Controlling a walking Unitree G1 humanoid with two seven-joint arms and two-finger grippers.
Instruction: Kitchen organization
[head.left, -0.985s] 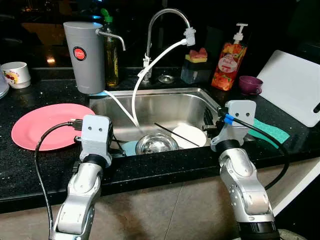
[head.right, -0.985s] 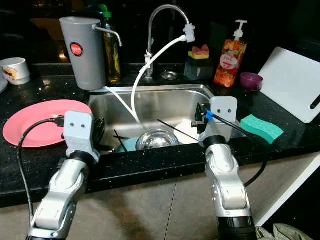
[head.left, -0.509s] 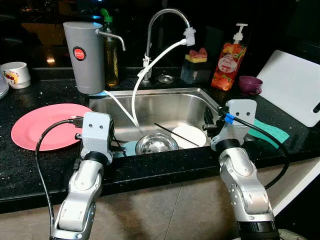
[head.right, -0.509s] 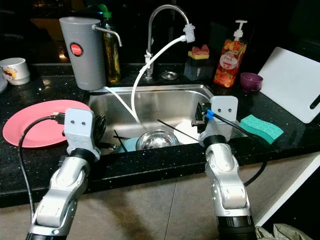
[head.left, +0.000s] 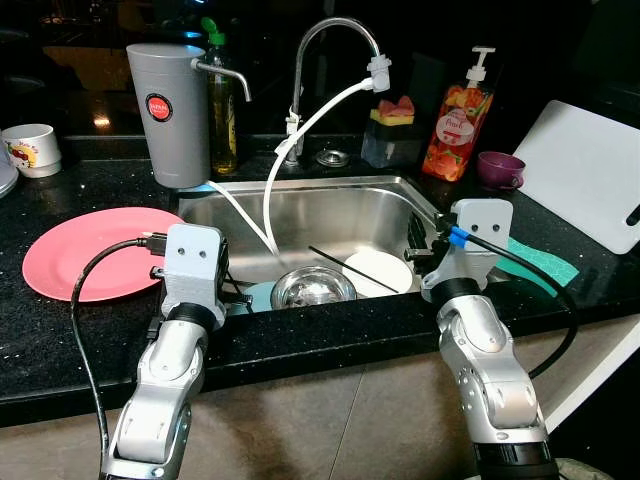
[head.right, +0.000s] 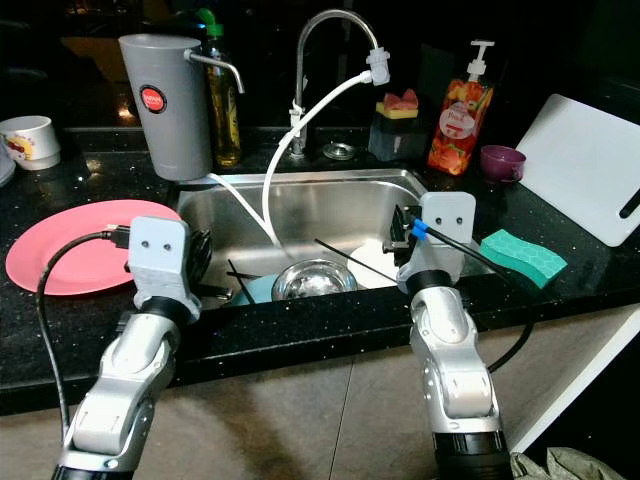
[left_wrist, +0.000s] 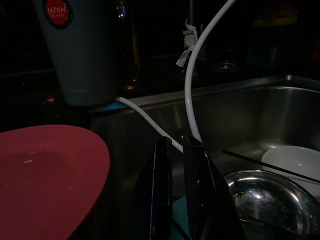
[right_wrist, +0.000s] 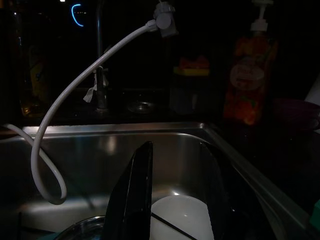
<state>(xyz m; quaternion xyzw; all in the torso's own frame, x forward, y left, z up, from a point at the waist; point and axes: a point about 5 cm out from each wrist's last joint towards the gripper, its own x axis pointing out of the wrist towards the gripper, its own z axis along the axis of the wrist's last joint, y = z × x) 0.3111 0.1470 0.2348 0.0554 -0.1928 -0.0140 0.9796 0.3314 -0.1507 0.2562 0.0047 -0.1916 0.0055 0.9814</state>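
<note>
A black speckled countertop (head.left: 60, 330) runs across the scene, with a stainless steel sink (head.left: 330, 215) set into it under a curved faucet (head.left: 335, 30) that trails a white hose (head.left: 300, 135) into the basin. At the far right a white cutting board (head.left: 585, 170) leans on the counter, and at the left lies a pink plate (head.left: 75, 250). Behind the sink's left corner stands a grey water filter jug (head.left: 168, 110), with an orange soap dispenser (head.left: 455, 125) to the right of the faucet. Inside the sink a steel bowl (head.left: 312, 287) sits beside a white plate (head.left: 380, 270), with a black chopstick (head.left: 350, 268) lying across them. A green sponge (head.right: 522, 257) rests on the counter right of the sink, beyond it a small purple cup (head.left: 500, 170). The left gripper (left_wrist: 174, 150) hangs at the sink's front left corner, fingers nearly together and holding nothing. The right gripper (right_wrist: 177, 165) hangs at the front right corner above the white plate, fingers spread and empty.
</note>
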